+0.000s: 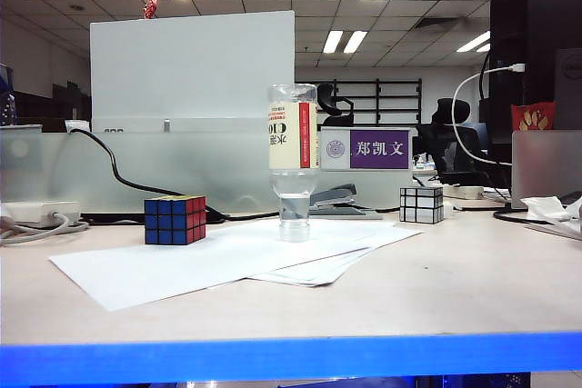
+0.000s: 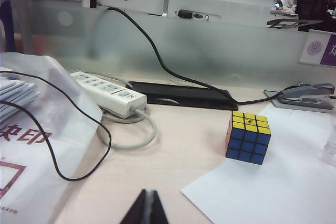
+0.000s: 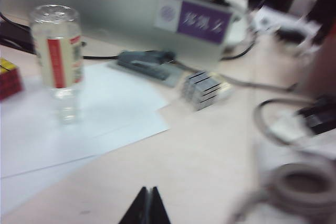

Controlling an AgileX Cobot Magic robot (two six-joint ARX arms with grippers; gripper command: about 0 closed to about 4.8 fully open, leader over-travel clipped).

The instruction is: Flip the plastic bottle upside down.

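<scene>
White sheets of paper (image 1: pixel 227 261) lie nearest, and the plastic bottle (image 1: pixel 293 156) stands on them cap-down, with the colored cube (image 1: pixel 175 219) at its nine o'clock and the silver cube (image 1: pixel 422 204) at three. Left gripper (image 2: pixel 146 208) and right gripper (image 3: pixel 147 205) hang over the table with jaws pressed together, empty, well apart from the bottle.

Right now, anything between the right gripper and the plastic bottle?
Nothing visible. In the right wrist view only bare table and white paper lie between the shut right gripper and the plastic bottle, which already stands on its cap.
</scene>
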